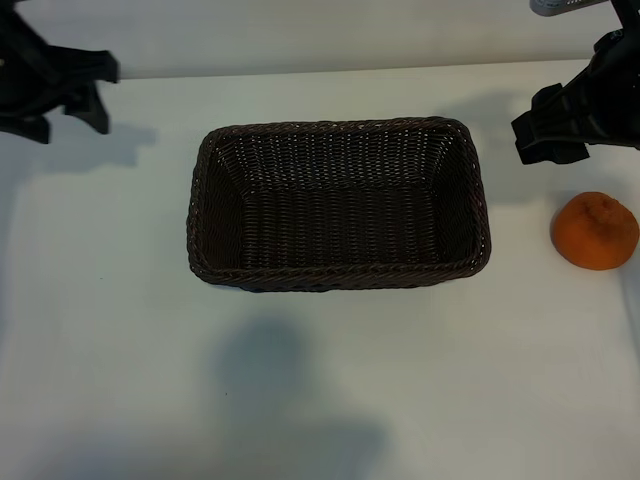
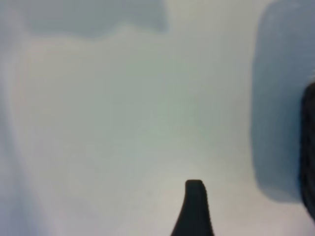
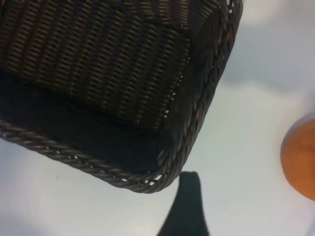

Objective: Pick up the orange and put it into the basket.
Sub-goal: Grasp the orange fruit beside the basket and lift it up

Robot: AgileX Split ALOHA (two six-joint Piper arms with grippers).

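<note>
The orange lies on the white table to the right of the basket, apart from it; the right wrist view catches it at the picture's edge. The dark brown wicker basket stands empty mid-table, and its corner fills much of the right wrist view. My right gripper hovers behind the orange, open and holding nothing, with one black finger showing. My left gripper is moving at the far left corner, open and empty, with one finger over bare table.
The white table spreads wide in front of the basket and on both sides. Its far edge runs just behind the arms. A dark shape sits at the edge of the left wrist view; I cannot tell what it is.
</note>
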